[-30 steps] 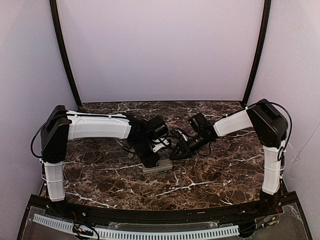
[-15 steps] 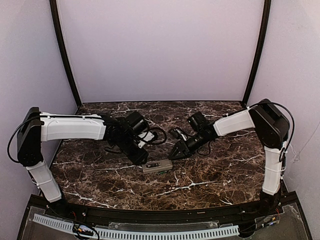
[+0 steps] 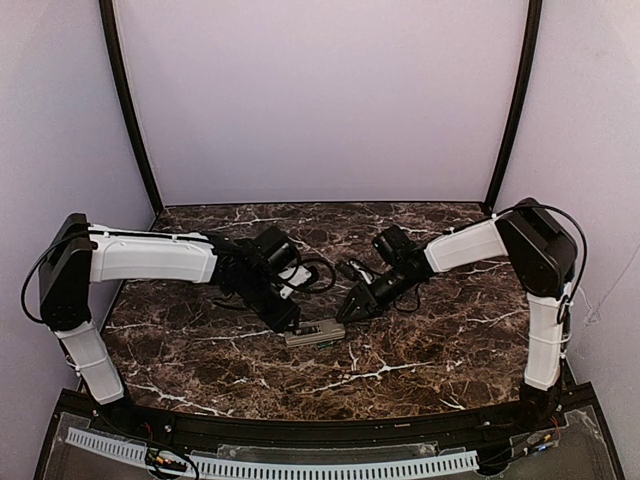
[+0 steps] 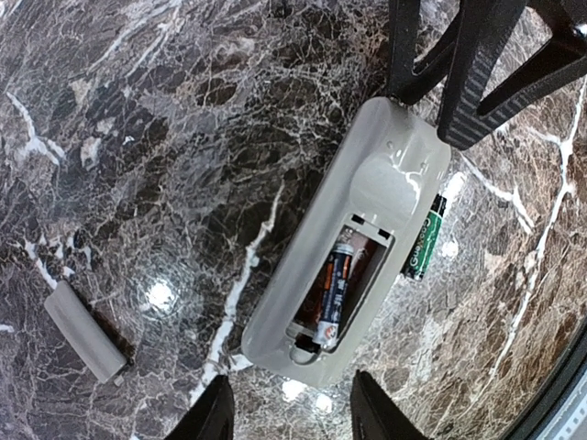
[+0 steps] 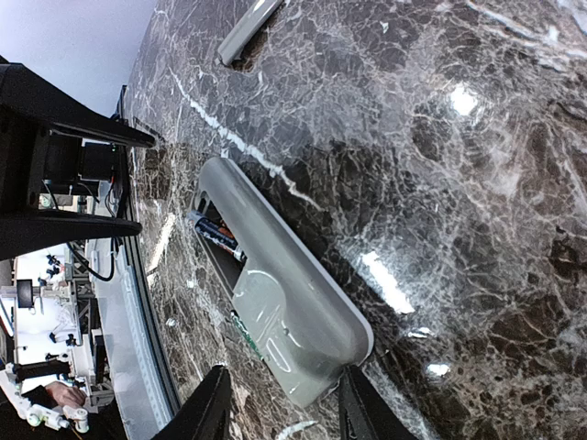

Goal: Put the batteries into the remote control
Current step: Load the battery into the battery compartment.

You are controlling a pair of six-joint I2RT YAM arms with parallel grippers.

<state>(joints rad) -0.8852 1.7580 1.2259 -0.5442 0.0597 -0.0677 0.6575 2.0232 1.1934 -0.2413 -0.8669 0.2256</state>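
The remote control [image 3: 316,331] lies back-up on the table [image 3: 440,350], midway between its side edges and nearer the near edge than the far one - the same spot as a second ago. Its compartment is open: one battery [image 4: 332,289] sits inside, and a second battery [image 4: 424,236] lies on the table just beside the remote's long edge. The grey cover [image 4: 84,330] lies well apart. The left gripper [image 3: 288,320] stood over the remote, drew back left, and has now returned to the compartment end, jaws parted and empty. The right gripper [image 3: 350,310] has edged closer to the other end, jaws partly parted - whether they touch the remote I cannot tell.
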